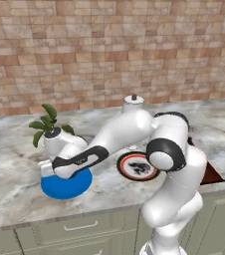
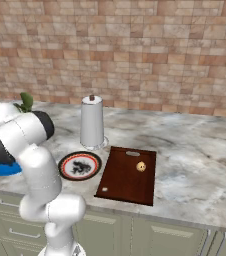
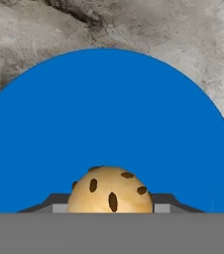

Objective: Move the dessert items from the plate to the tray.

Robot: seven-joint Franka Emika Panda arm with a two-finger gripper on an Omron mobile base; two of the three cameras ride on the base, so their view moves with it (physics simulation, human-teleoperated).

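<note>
Across the marble counter (image 2: 195, 165), below a brick wall (image 2: 135, 50), the biggest of the task's things is the tray (image 2: 127, 177), a thin, flat, dark reddish-brown rectangle with a small pale dot near its front left corner and a slot-like handle mark at its far end. Its long axis runs from the counter's front edge back toward the wall, leaning slightly to the right in the right base view. On its far right part sits one cookie (image 2: 141, 166), a tiny round golden-tan lump with dark specks, too round to have any clear direction.

Left of the tray, just beside it, lies a round plate with a red rim (image 2: 79, 166) and a dark pattern in the middle. Behind that plate stands a pale cylindrical canister (image 2: 92, 122) with a small dark knob on top. Further left a round blue plate (image 1: 67, 185) rests near the counter's front edge, with a potted plant (image 1: 47, 124) behind it.

Low over the blue plate the white arm reaches down, and the gripper (image 3: 109, 208) sits right at its surface. Between the two dark fingertips (image 3: 163, 201) is the second cookie (image 3: 109, 191), a domed golden-tan lump with dark oval chips. The jaws stand narrow, one tip at each side of the cookie, apparently pressing on it, while it rests on the blue plate.
</note>
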